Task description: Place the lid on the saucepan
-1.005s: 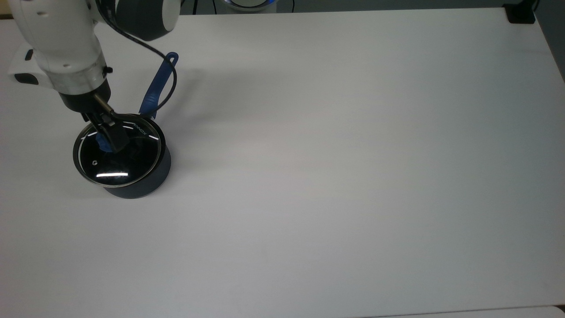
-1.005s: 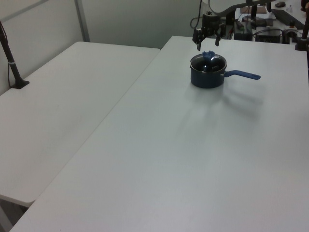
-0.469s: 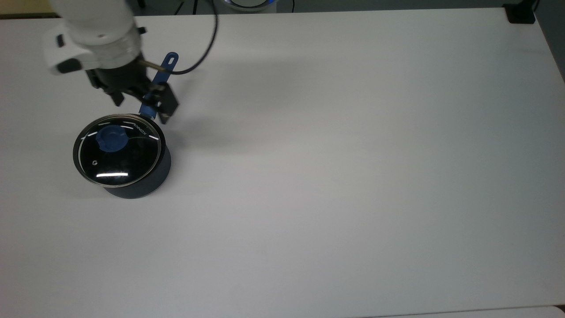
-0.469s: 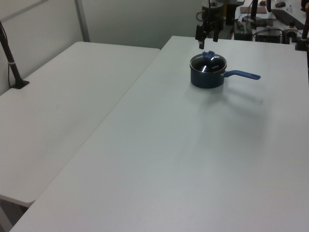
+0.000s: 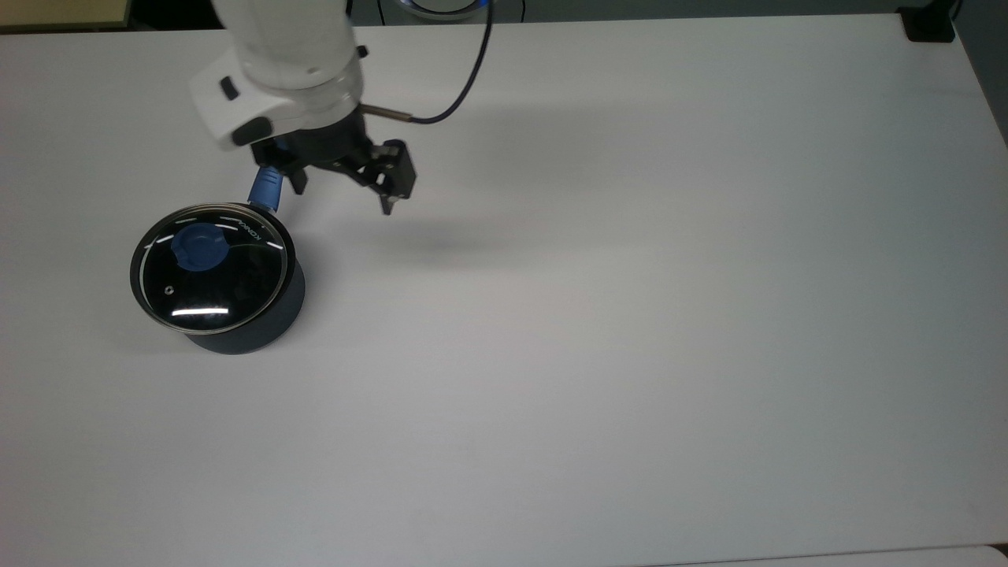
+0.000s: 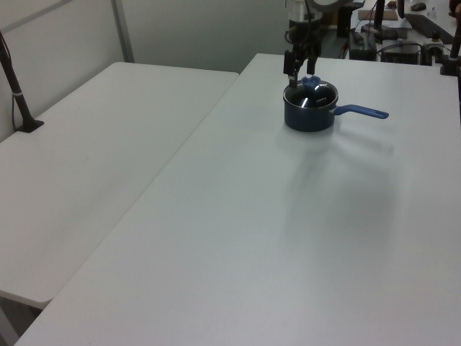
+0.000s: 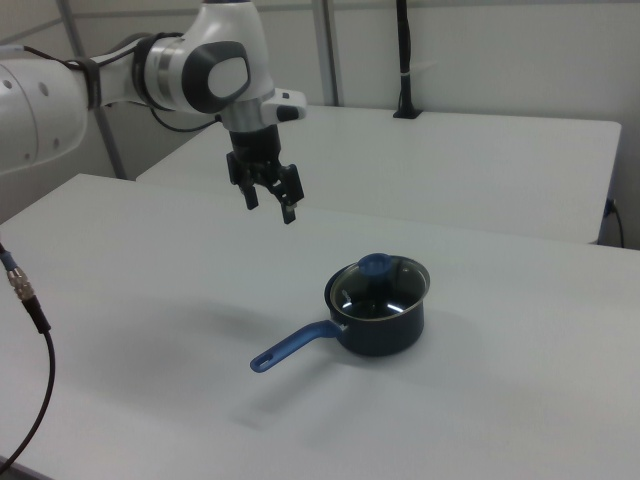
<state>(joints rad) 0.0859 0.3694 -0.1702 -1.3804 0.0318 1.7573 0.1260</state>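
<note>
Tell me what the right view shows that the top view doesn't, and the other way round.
Right view alone: the saucepan's whole blue handle sticking out free above the table, a second table behind, and a clear gap of air under the raised claw.

Top view alone: the lid's tiny steam hole and the lettering near its rim; the arm hides most of the handle here.

Both: the lid seated on the saucepan, blue knob up, and the open claw empty and off to one side of it.
</note>
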